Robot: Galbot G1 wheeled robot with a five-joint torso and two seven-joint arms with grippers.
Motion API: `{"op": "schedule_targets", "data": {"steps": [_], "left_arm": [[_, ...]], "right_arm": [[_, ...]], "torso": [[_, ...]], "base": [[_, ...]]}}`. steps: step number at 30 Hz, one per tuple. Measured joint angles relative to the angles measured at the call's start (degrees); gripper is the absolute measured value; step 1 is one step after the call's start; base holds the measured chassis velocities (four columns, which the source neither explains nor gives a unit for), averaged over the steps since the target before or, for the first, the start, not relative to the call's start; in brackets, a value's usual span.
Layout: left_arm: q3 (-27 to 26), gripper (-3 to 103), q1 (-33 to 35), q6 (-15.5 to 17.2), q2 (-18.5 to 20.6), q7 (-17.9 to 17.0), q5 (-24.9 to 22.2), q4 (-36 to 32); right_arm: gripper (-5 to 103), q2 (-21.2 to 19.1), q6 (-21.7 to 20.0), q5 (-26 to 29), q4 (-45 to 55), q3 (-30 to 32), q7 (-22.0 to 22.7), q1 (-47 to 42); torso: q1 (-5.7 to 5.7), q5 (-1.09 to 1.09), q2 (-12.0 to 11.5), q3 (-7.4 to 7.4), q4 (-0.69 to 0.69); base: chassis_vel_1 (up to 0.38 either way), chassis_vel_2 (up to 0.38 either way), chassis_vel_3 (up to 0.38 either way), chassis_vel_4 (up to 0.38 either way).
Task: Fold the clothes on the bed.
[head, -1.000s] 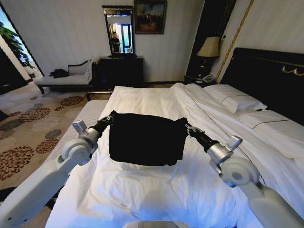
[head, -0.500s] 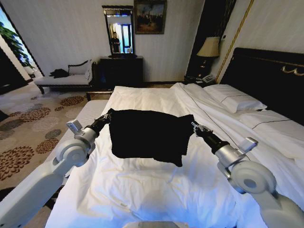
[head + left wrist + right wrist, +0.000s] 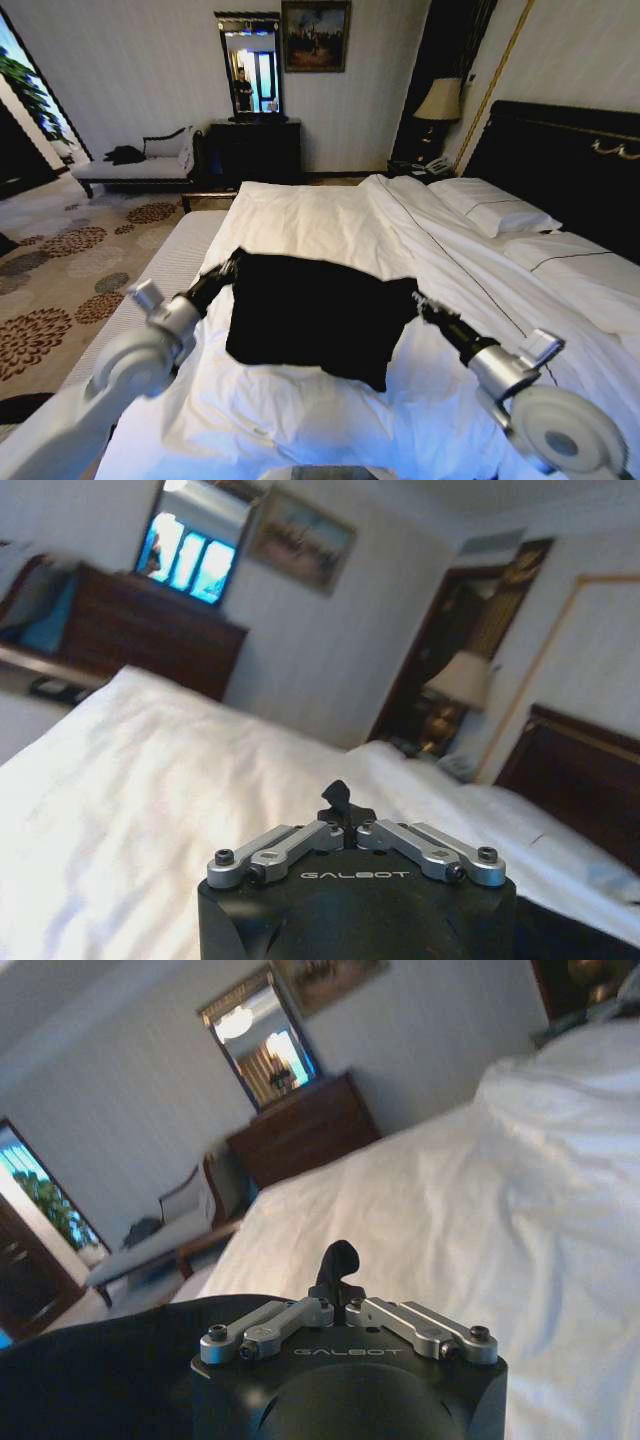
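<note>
Both grippers, left (image 3: 232, 262) and right (image 3: 417, 299), pinch the shirt (image 3: 315, 312) shut mid-bed (image 3: 300, 215); halfway folded, I'd say.

The T-shirt (image 3: 315, 312) hangs over the bed (image 3: 330, 215), stretched between the two grippers. The left gripper (image 3: 232, 261) is at the shirt's left upper corner; the right gripper (image 3: 416, 297) is at its right edge, nearer the robot than the left one. The shirt's lower part hangs over the duvet between both arms, nearer the robot than either gripper. Beyond the grippers the duvet runs on to the far side of the bed. To the right of the right gripper lie the pillows (image 3: 495, 207), with the headboard (image 3: 560, 160) behind them. Left of the left gripper is the bed's edge, then the carpet (image 3: 60, 270). Far beyond the left gripper stands the chaise (image 3: 140, 165).
</note>
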Motion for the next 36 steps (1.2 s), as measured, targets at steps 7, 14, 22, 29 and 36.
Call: {"op": "schedule_targets", "data": {"steps": [7, 14, 22, 29, 36], "left_arm": [[6.59, 1, -1.55, 0.88, -3.22, -2.35, 3.53, 4.07], [16.34, 1, -14.77, 1.73, -6.19, -3.45, 4.72, 15.92], [24.13, 1, -23.82, 1.73, -9.18, -1.96, 6.77, 26.60], [30.87, 1, -33.85, 1.60, -13.37, -1.21, 7.25, 35.31], [37.02, 1, -44.08, 0.94, -17.26, 0.81, 7.39, 47.82]], "right_arm": [[0, -1.37, -1.76, 0.63, -0.97, -8.36, 2.74, 7.62], [0, -3.48, -2.35, -0.19, -13.13, -15.93, 1.82, 18.47], [0, -3.92, -1.22, -1.03, -27.61, -24.64, -0.71, 30.57], [0, -2.05, 0.54, -2.11, -37.17, -29.91, -1.96, 38.60], [0, 0.04, 2.47, -3.49, -45.94, -34.20, -2.65, 45.15]], "torso": [[0.00, 0.00, 0.00, 0.01, -0.02], [0.03, 0.02, -0.02, 0.02, -0.04], [0.03, 0.01, -0.02, 0.03, -0.02], [0.04, 0.02, -0.03, 0.03, -0.03], [0.03, 0.01, -0.03, 0.02, -0.03]], "base": [[0.000, 0.000, 0.000, 0.000], [0.000, 0.000, 0.000, 0.000], [0.000, 0.000, 0.000, 0.000], [0.000, 0.000, 0.000, 0.000], [0.000, 0.000, 0.000, 0.000]]}}
